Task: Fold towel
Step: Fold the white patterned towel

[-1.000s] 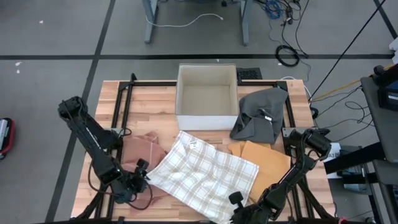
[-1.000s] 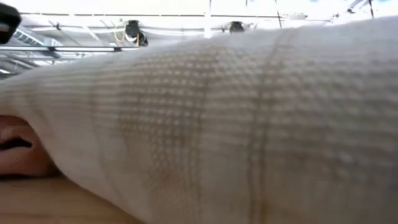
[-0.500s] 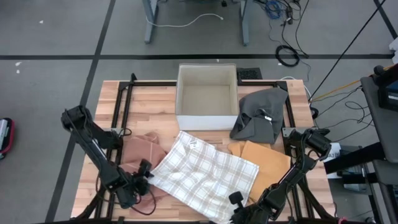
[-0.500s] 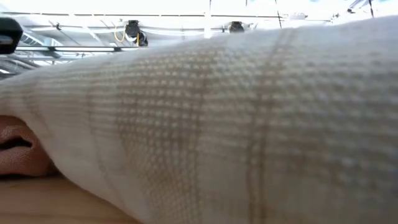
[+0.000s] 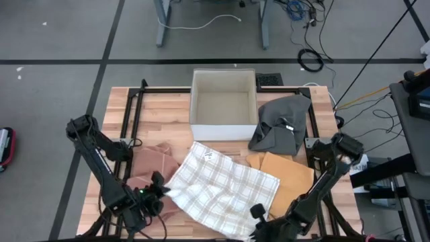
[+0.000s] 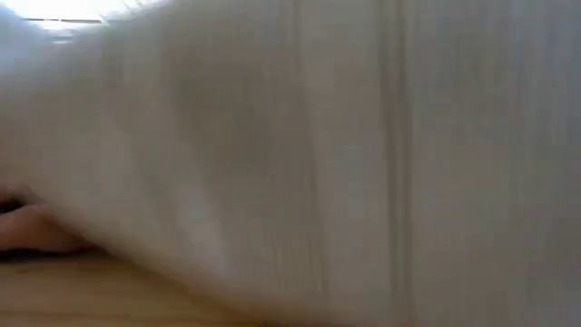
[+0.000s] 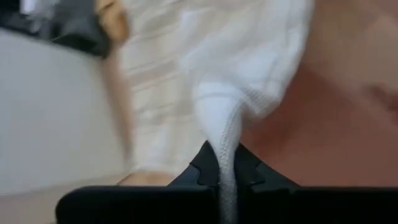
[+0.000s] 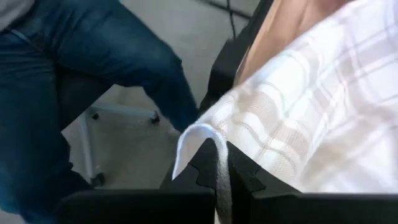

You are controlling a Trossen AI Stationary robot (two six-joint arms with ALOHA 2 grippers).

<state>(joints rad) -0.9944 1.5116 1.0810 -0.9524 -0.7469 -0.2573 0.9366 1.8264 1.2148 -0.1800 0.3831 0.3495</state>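
Both grippers clamped on the checked towel (image 5: 220, 189), prob. to lift two corners together for the fold. Left gripper (image 5: 160, 193): fingers closed on the left corner, cloth pinched thin betw. them in left wrist view. Right gripper (image 5: 259, 216): fingers closed on the near edge. Towel lies spread on tabletop (image 5: 161, 114) centre-front, over pink cloth (image 5: 149, 163) & tan cloth (image 5: 289, 176); long axis diagonal, far-left to near-right.

No text, brand, number or sign can be read in any view. The plaid towel (image 5: 222, 188) carries a small tag near its far edge, and the grey cloth (image 5: 281, 124) a small white tag, but whatever either may bear is too small to make out.
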